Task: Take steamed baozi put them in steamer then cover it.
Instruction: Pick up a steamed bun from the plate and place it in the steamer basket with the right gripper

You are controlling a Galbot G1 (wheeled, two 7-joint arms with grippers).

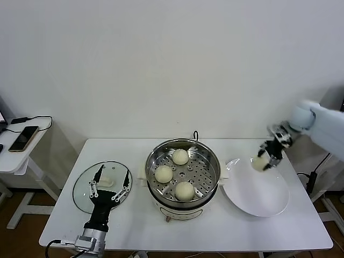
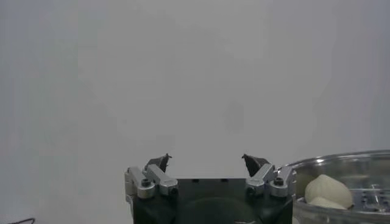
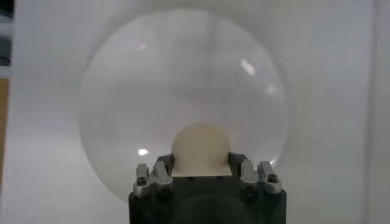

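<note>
The steel steamer (image 1: 210,157) stands mid-table with three cream-white baozi (image 1: 180,156) (image 1: 163,173) (image 1: 185,191) on its perforated tray; its rim and one baozi (image 2: 328,190) show in the left wrist view. My right gripper (image 1: 262,162) is shut on the fourth baozi (image 3: 200,148) and holds it above the far edge of the empty white plate (image 1: 263,196). My left gripper (image 1: 109,185) is open and empty, over the glass lid (image 1: 82,189) lying flat left of the steamer.
A side table with a phone (image 1: 22,138) and a cable stands at the far left. A black cord runs behind the steamer. The wall is close behind the table.
</note>
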